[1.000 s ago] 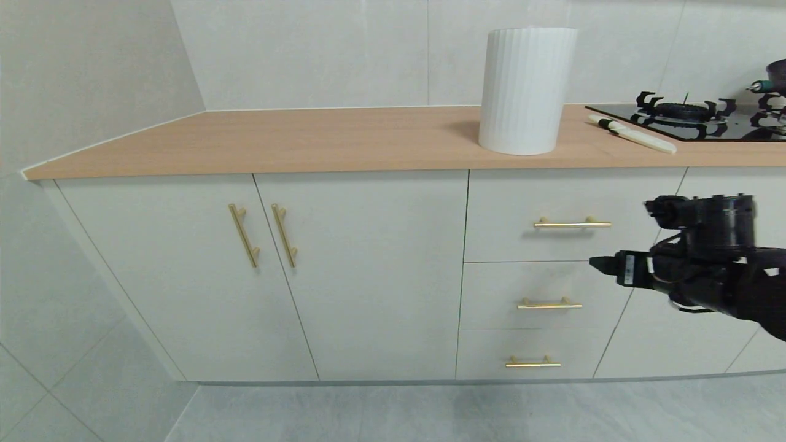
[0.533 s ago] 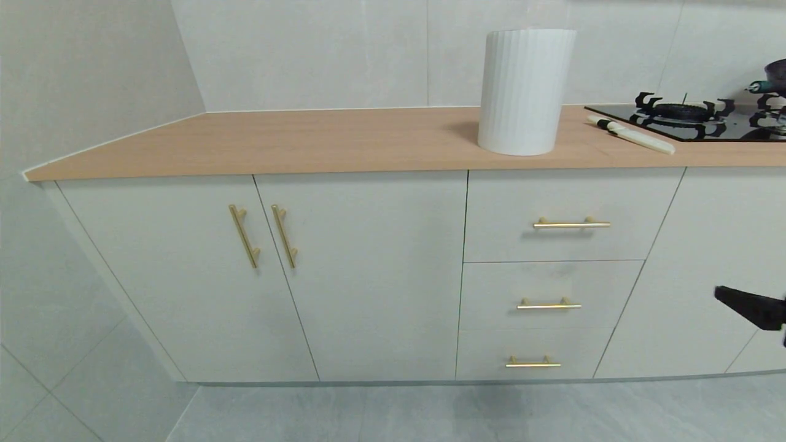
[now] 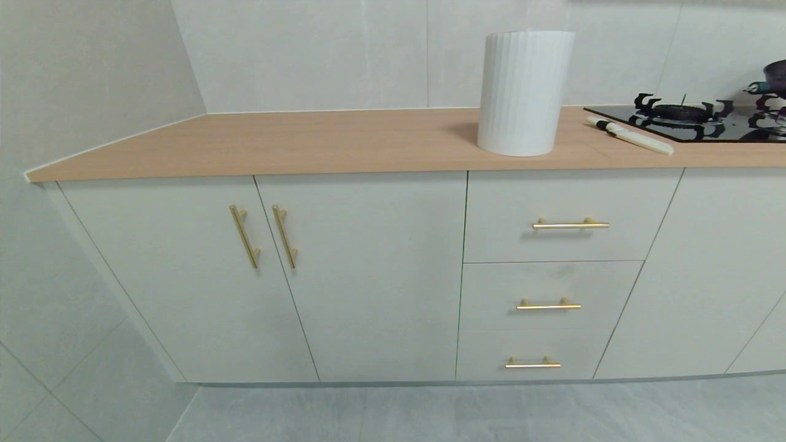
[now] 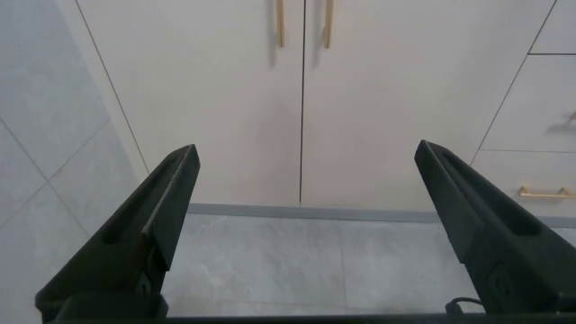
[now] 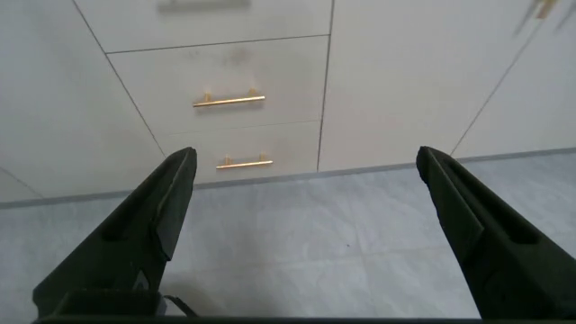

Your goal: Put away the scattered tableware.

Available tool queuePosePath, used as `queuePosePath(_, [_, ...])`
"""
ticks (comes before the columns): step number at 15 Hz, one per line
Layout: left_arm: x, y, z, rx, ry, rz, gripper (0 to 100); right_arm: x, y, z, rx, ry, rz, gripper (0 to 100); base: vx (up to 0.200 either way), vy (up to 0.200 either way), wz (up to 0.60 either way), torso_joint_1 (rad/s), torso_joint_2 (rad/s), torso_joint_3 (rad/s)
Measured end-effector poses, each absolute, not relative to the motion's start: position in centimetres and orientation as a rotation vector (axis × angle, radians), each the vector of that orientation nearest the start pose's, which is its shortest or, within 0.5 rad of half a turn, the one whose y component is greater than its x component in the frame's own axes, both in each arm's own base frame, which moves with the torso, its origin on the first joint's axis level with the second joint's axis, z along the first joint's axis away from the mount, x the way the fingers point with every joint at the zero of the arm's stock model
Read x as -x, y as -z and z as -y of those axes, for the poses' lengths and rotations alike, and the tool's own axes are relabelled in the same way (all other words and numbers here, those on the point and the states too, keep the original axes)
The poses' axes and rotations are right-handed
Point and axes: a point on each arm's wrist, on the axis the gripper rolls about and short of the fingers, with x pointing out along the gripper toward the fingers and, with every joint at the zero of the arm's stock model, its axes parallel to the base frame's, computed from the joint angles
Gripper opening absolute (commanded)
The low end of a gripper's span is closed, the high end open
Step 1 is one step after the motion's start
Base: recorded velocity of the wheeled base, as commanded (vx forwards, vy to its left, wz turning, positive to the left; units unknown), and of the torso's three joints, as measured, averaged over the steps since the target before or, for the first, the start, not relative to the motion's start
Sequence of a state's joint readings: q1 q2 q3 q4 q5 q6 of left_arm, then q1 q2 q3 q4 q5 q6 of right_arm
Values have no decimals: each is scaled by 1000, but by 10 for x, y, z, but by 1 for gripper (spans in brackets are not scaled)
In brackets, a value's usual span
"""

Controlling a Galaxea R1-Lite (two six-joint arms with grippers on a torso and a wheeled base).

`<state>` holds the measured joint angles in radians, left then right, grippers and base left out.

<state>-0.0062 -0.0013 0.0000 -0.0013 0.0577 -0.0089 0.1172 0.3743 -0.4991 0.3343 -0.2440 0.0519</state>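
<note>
A knife (image 3: 629, 134) with a pale blade and a dark handle lies on the wooden countertop (image 3: 295, 141), beside the stove. A tall white ribbed cylinder (image 3: 524, 92) stands upright on the counter to the knife's left. My left gripper (image 4: 306, 155) is open and holds nothing. It hangs low over the floor, facing the double cabinet doors (image 4: 301, 90). My right gripper (image 5: 306, 157) is open too, with nothing between its fingers. It also hangs low and faces the lower drawers (image 5: 229, 99).
Under the counter are two doors with gold handles (image 3: 264, 236) and a stack of three shut drawers (image 3: 552, 264). A black gas hob (image 3: 688, 116) sits at the right end. Walls close the back and the left side. Grey tiled floor (image 3: 430, 411) lies before the cabinets.
The right arm, held up in front of the drawers a second ago, has moved up and to the right, out of the head view. Knife and cylinder have not moved.
</note>
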Motion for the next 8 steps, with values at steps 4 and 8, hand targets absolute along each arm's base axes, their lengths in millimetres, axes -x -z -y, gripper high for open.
queuePosePath(4, [23, -76, -1, 9, -51, 3, 100, 55, -161, 11, -7, 245, -140, 100, 0, 0, 0, 0, 0, 0])
queuePosePath(8, [23, -76, -1, 9, -52, 3, 100, 64, -137, 7, 21, 299, -102, 100, 0, 0, 0, 0, 0, 0])
